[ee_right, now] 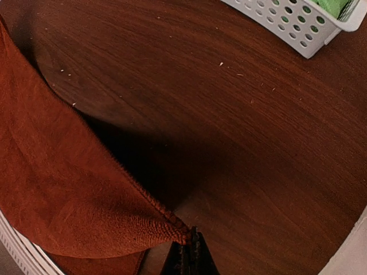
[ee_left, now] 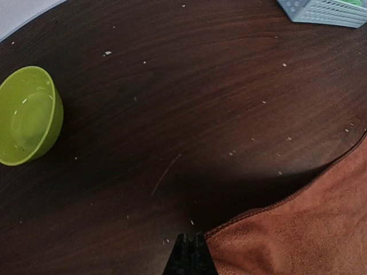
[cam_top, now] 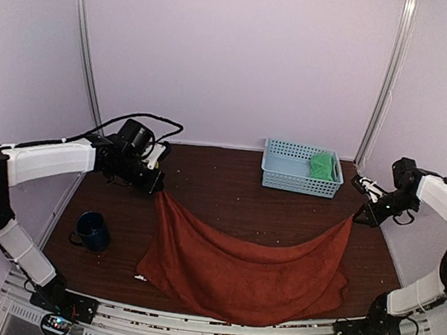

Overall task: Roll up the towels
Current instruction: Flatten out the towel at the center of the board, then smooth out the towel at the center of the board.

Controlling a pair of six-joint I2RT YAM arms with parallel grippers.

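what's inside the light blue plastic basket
A bright green cloth towel sits at the right end of the light blue plastic basket. The near wall hides the towel's lower part and some of the floor.

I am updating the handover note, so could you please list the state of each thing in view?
rust towel, lifted by two corners, sagging between, lower part on the table
basket, upright
green towel, in the basket
mug, upright
bowl, upright, empty
left gripper, shut on one corner
right gripper, shut on the other corner
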